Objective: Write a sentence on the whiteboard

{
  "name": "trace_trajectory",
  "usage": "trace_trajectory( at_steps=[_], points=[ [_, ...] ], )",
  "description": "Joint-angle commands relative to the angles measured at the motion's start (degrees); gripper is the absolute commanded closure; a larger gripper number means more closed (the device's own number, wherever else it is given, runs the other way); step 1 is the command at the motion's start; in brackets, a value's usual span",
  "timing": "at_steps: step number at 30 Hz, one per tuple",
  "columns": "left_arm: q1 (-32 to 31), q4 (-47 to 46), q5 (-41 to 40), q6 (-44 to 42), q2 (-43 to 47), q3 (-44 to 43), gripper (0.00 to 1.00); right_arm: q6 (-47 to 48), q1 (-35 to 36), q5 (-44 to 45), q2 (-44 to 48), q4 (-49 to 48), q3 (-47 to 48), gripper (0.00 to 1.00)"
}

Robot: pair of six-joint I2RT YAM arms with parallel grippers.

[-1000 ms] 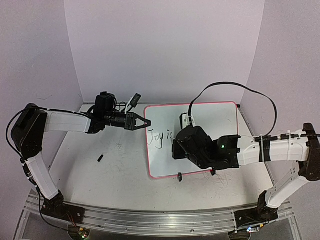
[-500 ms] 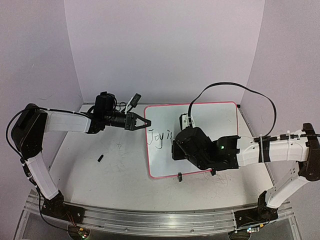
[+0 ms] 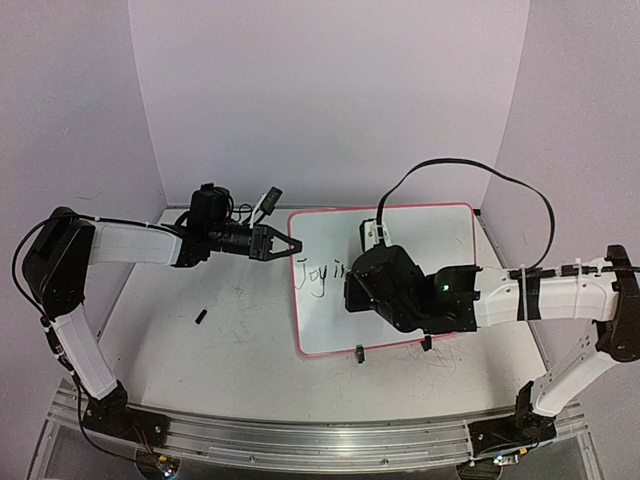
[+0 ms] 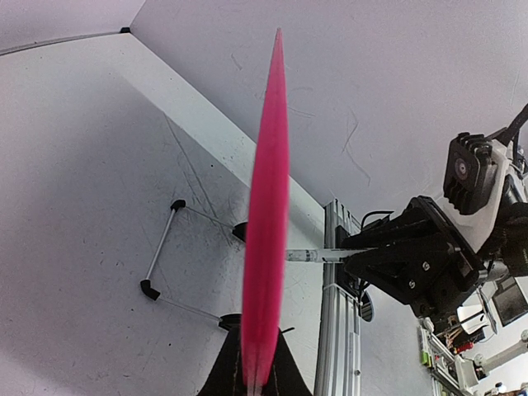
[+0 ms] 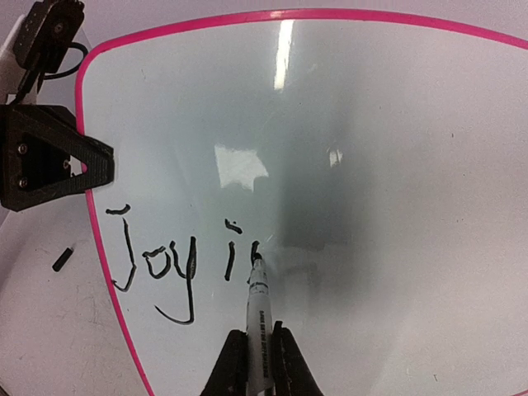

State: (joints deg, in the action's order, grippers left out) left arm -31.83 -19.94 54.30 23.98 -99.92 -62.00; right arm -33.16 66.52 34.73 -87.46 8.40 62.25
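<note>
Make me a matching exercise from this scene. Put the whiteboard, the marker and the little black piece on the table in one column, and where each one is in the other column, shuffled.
1. whiteboard
2. marker
3. small black piece

A. lying loose on the tabletop, left of the board
B. clamped in the right jaws
C. pinched at its pink edge by the left jaws

Pairs: 1-C, 2-B, 3-A.
</note>
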Motion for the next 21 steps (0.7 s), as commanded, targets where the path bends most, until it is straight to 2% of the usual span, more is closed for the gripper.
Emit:
trace_trajectory(
  at_steps=[1, 21],
  points=[
    [0.11, 1.22, -0.28, 1.45, 1.02, -0.10, 1.00, 1.37, -1.10, 1.69, -0.70, -1.08, 2.48, 1.00],
    [0.10, 1.22, -0.24, 1.51, 0.95, -0.15, 1.00, -1.89, -1.45, 2.78, 2.13, 0.40, -0.58, 1.00]
  ],
)
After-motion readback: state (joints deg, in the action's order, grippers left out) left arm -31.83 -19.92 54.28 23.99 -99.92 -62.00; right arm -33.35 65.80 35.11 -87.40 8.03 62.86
